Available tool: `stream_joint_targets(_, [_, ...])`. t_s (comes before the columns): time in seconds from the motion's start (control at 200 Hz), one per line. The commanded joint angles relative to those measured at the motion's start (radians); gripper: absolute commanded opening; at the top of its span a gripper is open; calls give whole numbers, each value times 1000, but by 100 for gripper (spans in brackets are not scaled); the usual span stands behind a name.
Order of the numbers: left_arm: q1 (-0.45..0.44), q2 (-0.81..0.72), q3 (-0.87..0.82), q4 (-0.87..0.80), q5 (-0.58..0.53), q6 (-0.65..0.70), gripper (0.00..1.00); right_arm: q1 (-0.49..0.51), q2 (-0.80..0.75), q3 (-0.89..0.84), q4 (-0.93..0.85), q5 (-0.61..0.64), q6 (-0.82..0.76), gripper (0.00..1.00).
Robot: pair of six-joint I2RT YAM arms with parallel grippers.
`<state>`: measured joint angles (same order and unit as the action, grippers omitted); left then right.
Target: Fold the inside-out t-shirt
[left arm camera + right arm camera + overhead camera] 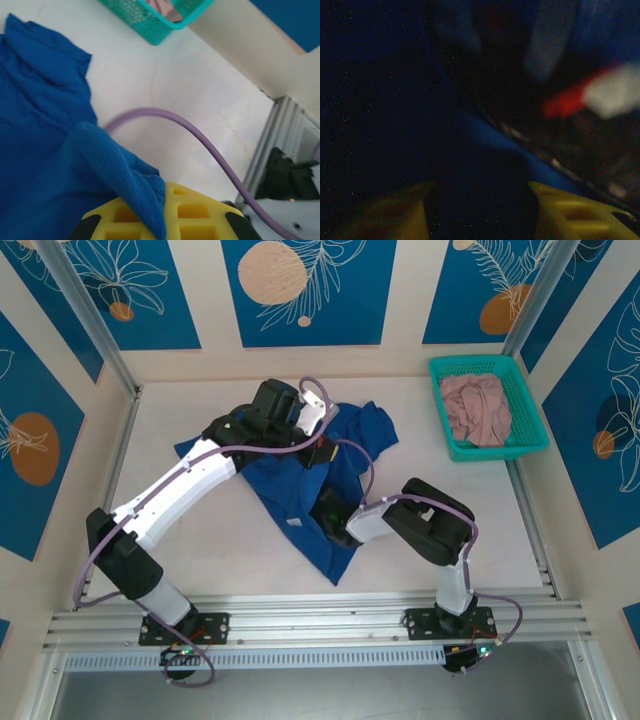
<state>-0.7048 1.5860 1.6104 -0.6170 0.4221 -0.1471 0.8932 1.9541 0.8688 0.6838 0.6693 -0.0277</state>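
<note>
On your left, the left arm reaches from its base up across the table to the middle, where the left gripper holds part of the inside-out t-shirt high above the table. In the left wrist view its yellow fingers are closed, with a raised fold of the blue cloth pinched between them, and a purple cable arcs over the bare tabletop beyond. The t-shirt lies crumpled at the centre of the table. One part spreads up and to the right past the left gripper, and a narrower part trails down towards the near edge. Move right and you find the right gripper low on the shirt's lower half, its arm bent back to the base at the near right. In the right wrist view, which is dark and blurred, its yellow fingers stand apart with blue cloth lying in the gap; you cannot tell whether the pads touch it. Far right, at the back corner, a teal basket holds a dusty-pink garment, well apart from the shirt.
</note>
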Motion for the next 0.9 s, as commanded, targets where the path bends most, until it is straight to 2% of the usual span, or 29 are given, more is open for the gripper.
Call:
stream_joint_targets(0.0, [-15, -78, -22, 72, 173, 12, 0, -31, 27, 72, -128, -10, 78, 49])
stream_joint_targets(0.26, [-45, -121, -16, 114, 299, -4, 0, -90, 93, 264, -392, -22, 186, 58])
stream_joint_targets(0.53, [-65, -128, 33, 97, 338, -6, 0, -142, 174, 451, -637, -59, 267, 66])
stream_joint_targets(0.895, [-79, -120, 126, 96, 416, -34, 0, -184, 286, 671, -866, -132, 262, 76])
